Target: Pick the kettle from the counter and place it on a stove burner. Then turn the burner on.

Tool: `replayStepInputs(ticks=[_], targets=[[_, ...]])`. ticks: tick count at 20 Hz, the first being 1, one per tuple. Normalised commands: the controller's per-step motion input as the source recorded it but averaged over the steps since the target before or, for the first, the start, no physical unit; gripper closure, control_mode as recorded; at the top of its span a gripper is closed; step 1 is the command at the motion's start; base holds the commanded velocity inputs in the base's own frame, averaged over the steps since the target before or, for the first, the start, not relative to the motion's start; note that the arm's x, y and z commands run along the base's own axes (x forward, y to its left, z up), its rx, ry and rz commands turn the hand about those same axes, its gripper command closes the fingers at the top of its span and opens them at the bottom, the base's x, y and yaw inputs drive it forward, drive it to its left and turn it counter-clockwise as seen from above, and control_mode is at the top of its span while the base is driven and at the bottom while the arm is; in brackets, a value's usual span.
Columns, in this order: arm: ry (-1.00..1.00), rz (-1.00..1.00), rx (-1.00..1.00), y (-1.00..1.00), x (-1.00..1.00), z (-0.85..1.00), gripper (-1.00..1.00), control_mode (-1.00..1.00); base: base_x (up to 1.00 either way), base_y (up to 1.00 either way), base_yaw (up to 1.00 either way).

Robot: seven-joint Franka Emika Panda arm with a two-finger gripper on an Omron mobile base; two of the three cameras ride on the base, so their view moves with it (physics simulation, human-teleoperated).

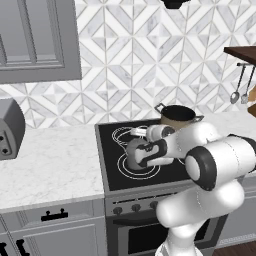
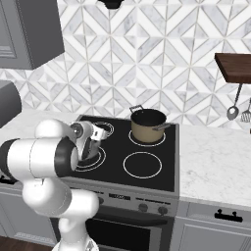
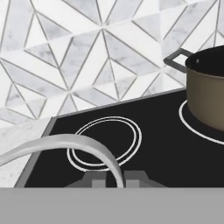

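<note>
The small dark grey kettle (image 1: 133,155) stands over the stove burner (image 1: 131,172), the wide front-left circle of the black cooktop (image 1: 107,150). Whether its base touches the glass I cannot tell. My gripper (image 1: 138,133) reaches in from the right just above it, shut on the kettle's arched handle. In the hand view that pale handle (image 3: 65,141) curves across and runs down between my fingertips (image 3: 94,178). From the right base view, my arm covers much of the kettle (image 2: 91,148), and my gripper (image 2: 101,133) is above it. The white counter (image 1: 50,160) lies left of the stove.
A tan two-handled pot (image 1: 177,117) occupies the rear right burner, close behind my arm. The smaller double-ring circle (image 3: 105,142) is at the rear left. Stove knobs (image 1: 135,206) line the front panel. A toaster (image 1: 10,129) sits at far left; utensils (image 2: 234,112) hang at right.
</note>
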Motion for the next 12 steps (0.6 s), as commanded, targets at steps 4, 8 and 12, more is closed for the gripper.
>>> replayStepInputs(ticks=[4, 8, 12], targets=[[0.01, -0.04, 0.0, 0.05, 0.0, -0.03, 1.0, -1.0, 0.0, 0.0, 0.0], [0.01, 0.0, 0.0, 0.0, 0.0, -0.18, -1.0, -1.0, 0.0, 0.0, 0.0], [0.02, 0.0, 0.0, -0.01, 0.0, -0.06, -1.0, -1.0, 0.0, 0.0, 0.0]])
